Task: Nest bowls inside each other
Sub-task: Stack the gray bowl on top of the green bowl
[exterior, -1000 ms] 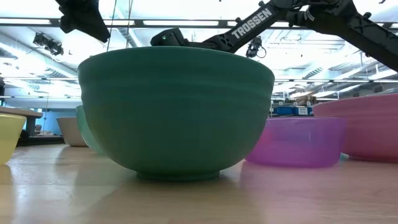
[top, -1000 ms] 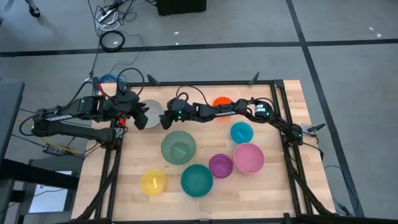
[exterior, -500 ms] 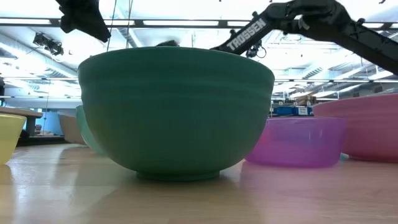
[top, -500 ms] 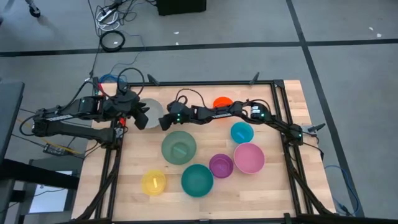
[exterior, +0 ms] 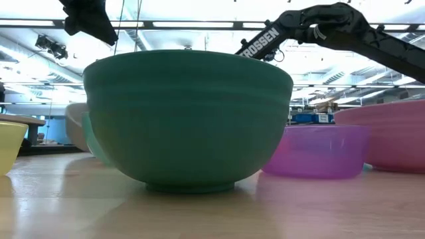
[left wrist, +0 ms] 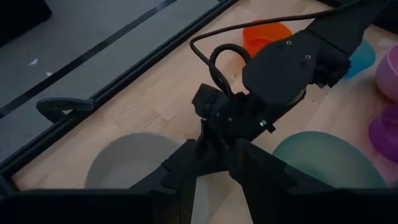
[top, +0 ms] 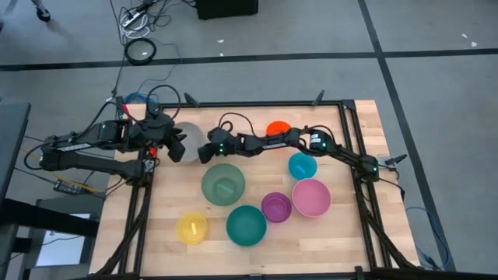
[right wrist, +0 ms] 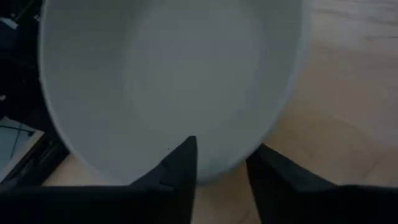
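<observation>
The grey-white bowl (top: 190, 138) sits at the far left of the table and fills the right wrist view (right wrist: 168, 81). My right gripper (top: 205, 152) reaches across from the right and is closing on its rim. My left gripper (top: 178, 148) hangs open above the bowl's left side, high in the low view (exterior: 86, 20), holding nothing. The sage green (top: 224, 184), teal (top: 247, 224), purple (top: 276, 207), pink (top: 311, 197), cyan-blue (top: 302, 166), orange (top: 278, 127) and yellow (top: 191, 229) bowls each rest apart on their bases. My right gripper is closing on the grey-white bowl's rim (right wrist: 219, 168) on the side toward the table's right. One finger (right wrist: 179, 163) is inside the bowl and the other (right wrist: 273, 177) is outside. The fingers come from the table's right, slanting down. Whether the base is still on the table does not show.
A black frame (top: 342, 124) borders the wooden table. The sage green bowl lies just near of my right gripper. In the low view the teal bowl (exterior: 189, 119) hides most of the table behind it. Cables lie on the floor beyond the far edge.
My right arm has come down, and its gripper has shifted a little toward the table's left onto the grey-white bowl's rim. In the low view the grey-white bowl now shows taller and higher than before, as if tipped or raised.
</observation>
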{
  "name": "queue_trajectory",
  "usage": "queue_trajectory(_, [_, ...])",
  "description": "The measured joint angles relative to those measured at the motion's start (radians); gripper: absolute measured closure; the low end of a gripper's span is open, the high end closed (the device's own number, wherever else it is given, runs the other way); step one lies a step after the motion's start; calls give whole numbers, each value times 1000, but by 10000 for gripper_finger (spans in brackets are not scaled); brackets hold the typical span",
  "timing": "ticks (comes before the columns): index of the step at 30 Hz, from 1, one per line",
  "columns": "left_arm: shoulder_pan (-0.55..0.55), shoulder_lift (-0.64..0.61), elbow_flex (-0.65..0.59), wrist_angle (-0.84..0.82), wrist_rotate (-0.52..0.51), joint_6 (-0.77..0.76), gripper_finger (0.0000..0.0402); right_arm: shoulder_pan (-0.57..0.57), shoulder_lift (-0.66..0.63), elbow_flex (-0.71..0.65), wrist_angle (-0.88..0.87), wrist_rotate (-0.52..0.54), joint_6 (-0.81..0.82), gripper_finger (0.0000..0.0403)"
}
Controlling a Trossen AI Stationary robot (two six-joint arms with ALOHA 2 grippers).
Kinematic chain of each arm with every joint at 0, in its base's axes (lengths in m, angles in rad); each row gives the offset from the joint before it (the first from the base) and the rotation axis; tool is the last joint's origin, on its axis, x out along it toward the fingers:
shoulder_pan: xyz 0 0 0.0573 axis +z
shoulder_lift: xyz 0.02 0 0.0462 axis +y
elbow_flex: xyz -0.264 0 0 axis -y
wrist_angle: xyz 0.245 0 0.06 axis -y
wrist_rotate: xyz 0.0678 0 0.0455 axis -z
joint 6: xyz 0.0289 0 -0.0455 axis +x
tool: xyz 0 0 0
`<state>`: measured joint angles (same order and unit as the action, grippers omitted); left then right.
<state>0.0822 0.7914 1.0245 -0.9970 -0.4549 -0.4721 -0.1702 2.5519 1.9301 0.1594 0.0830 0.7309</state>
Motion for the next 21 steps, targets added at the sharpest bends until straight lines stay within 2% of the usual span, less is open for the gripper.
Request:
queue_trajectory(6, [0, 0, 0, 1, 0, 0, 280, -10, 0, 0, 38, -16, -23, 391])
queue_trajectory(15, [0, 0, 0, 1, 0, 0, 280, -25, -1, 0, 111, -38, -2, 400])
queue_trajectory(21, [0, 0, 0, -1, 5, -3, 280, -19, -26, 0, 187, -54, -51, 401])
